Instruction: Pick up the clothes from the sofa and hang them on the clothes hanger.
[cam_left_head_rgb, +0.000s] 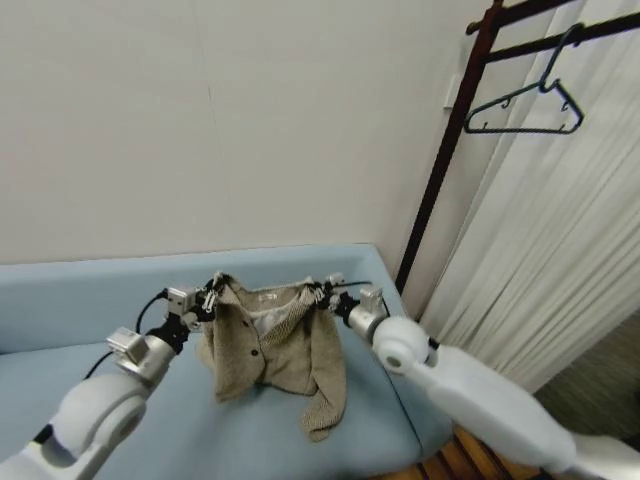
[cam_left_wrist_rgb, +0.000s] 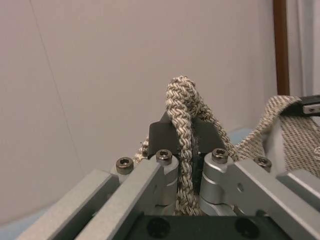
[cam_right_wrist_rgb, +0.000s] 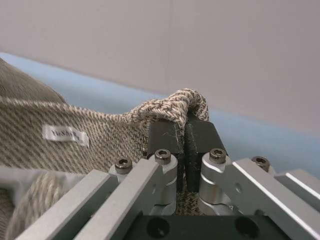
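- Two robot arms reach forward from the near edge, the left arm at near left and the right arm at near right.
- The left gripper (cam_left_head_rgb: 212, 291) grips one shoulder of a beige knitted cardigan (cam_left_head_rgb: 275, 355). Its black fingers (cam_left_wrist_rgb: 161, 137) pinch a thick fold of the knit.
- The right gripper (cam_left_head_rgb: 322, 293) grips the other shoulder. Its fingers (cam_right_wrist_rgb: 162, 134) are pressed together on a fold of the neck edge.
- The cardigan hangs spread between the two grippers, front open, with one sleeve dangling on the right. A small white label (cam_right_wrist_rgb: 65, 134) shows inside the neck. Whether the hem touches the seat cannot be told.
- A light blue sofa (cam_left_head_rgb: 80, 300) lies beneath and behind the cardigan.
- A plain pale wall (cam_left_head_rgb: 200, 120) rises behind the sofa.
- At far right stands a dark wooden rack (cam_left_head_rgb: 440, 170). A dark hanger (cam_left_head_rgb: 525, 110) hangs from its bar, high up and well apart from the cardigan.
- A white curtain (cam_left_head_rgb: 560, 250) hangs just right of the rack.
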